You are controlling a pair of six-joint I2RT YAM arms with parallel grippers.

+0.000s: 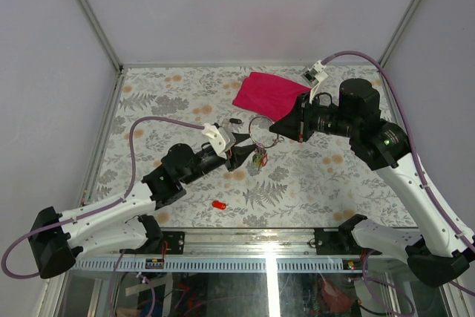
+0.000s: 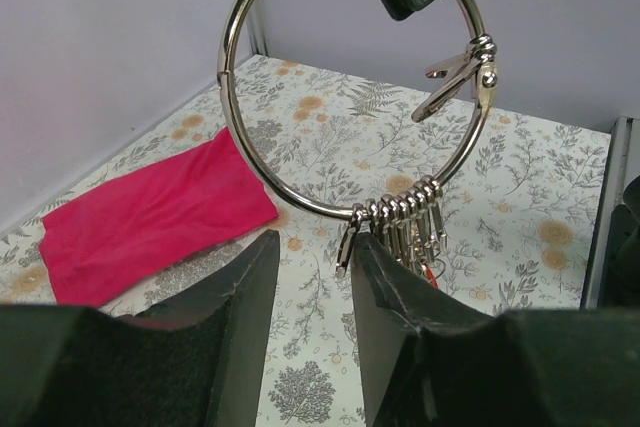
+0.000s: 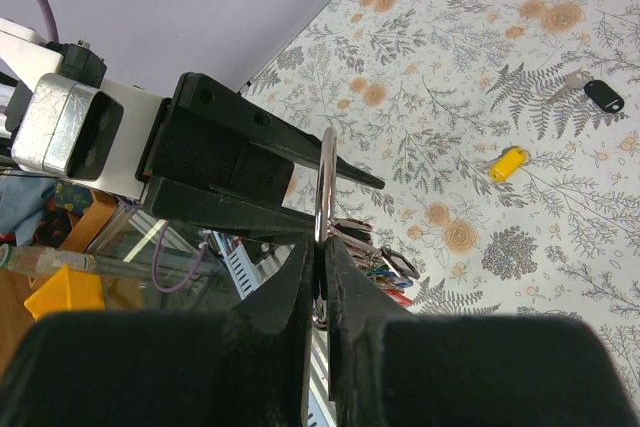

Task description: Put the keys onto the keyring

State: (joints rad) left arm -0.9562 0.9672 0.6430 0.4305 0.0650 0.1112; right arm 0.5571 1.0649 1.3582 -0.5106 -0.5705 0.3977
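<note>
Pinching the keyring (image 3: 325, 177) edge-on between its closed fingers, the right pincer (image 3: 322, 262) holds the ring upright above the table (image 2: 540, 207). It grips the thin wire at one spot on the rim. The left pincer (image 2: 315, 242) faces the ring's lowest part with its jaws partly apart and nothing between them; the flowered tabletop shows through the gap.

A row of silver clips (image 2: 405, 212) hangs from the bottom of the ring just beyond those fingertips, with coloured key heads below them. A snap hook (image 2: 455, 72) juts inward on the side nearer the holding pincer.

The ring looks stiff, smooth and thin, so it will probably swivel or slip in a one-point grip if it is pushed sideways. A hold near the clips should steady it.

The loose keys lie flat on the table: a red key (image 1: 219, 204) close to the left arm's base, and a yellow key (image 3: 508, 163) with a black-headed key (image 3: 603, 95) beyond it. They are surely light and rigid. The plastic head is the best place to take them, leaving the hole end free.

A magenta cloth (image 2: 150, 222) lies flat farther back. No box or tray is visible; the ring itself is the only holder.
</note>
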